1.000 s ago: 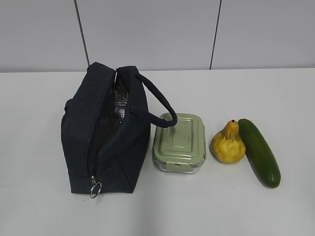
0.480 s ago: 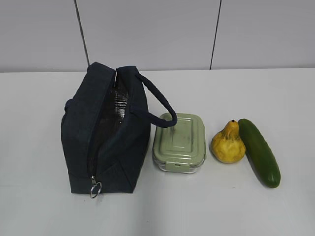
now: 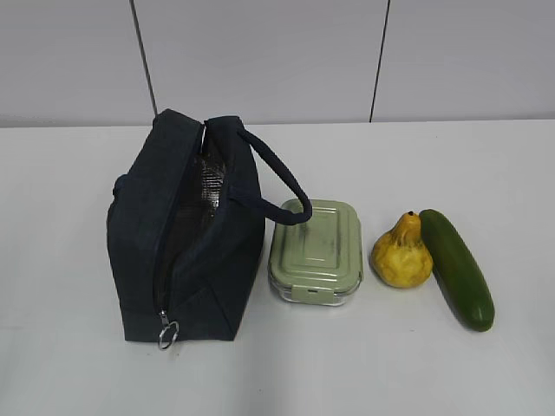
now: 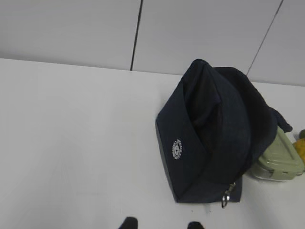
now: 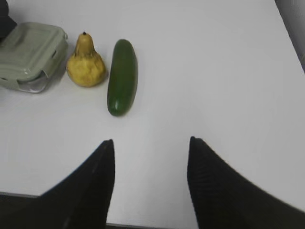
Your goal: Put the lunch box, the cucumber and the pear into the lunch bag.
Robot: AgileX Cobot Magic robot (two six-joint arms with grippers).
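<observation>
The dark navy lunch bag (image 3: 186,234) stands on the white table at the left, its zipper open and silver lining showing; it also shows in the left wrist view (image 4: 214,133). The sage-green lunch box (image 3: 316,251) lies right of it, touching a bag handle, and shows in the right wrist view (image 5: 28,55). The yellow pear (image 3: 402,253) (image 5: 86,64) and the dark green cucumber (image 3: 457,269) (image 5: 122,76) lie side by side further right. My left gripper (image 4: 159,224) is open and empty, in front of the bag. My right gripper (image 5: 150,143) is open and empty, in front of the cucumber.
The white table (image 3: 434,364) reaches a grey panelled wall (image 3: 260,61) at the back. The bag's metal ring pull (image 3: 167,333) hangs at its near end. Neither arm shows in the exterior view.
</observation>
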